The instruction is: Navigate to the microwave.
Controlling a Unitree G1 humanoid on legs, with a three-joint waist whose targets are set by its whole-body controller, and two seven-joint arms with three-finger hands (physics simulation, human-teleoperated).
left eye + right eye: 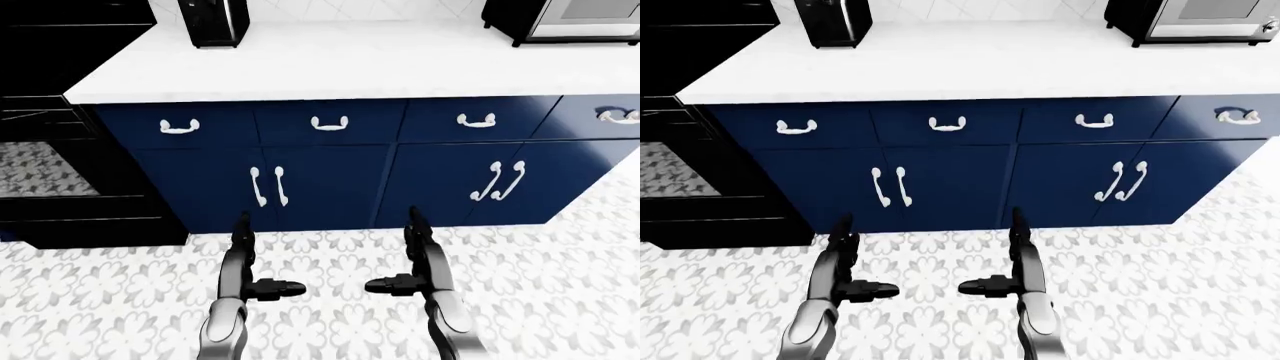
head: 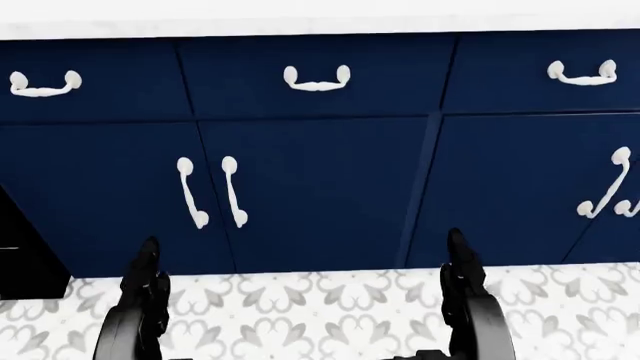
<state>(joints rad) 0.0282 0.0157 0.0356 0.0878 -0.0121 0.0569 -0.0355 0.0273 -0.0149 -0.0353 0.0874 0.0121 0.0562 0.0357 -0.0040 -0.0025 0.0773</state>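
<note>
The microwave (image 1: 1190,19), black with a silver door, stands on the white countertop (image 1: 380,64) at the top right of the eye views, cut off by the frame's edge. My left hand (image 1: 250,259) and right hand (image 1: 405,255) hang low over the patterned floor, fingers stretched out, open and empty. Both hands are below the navy cabinet doors (image 1: 330,180), apart from them. The head view shows the cabinet fronts (image 2: 320,187) and my two hands' fingertips.
A black appliance (image 1: 213,21) stands on the countertop at the top left. A black oven or range (image 1: 60,150) fills the left side. Navy drawers with white handles (image 1: 329,123) run under the counter. The floral tiled floor (image 1: 330,262) lies below.
</note>
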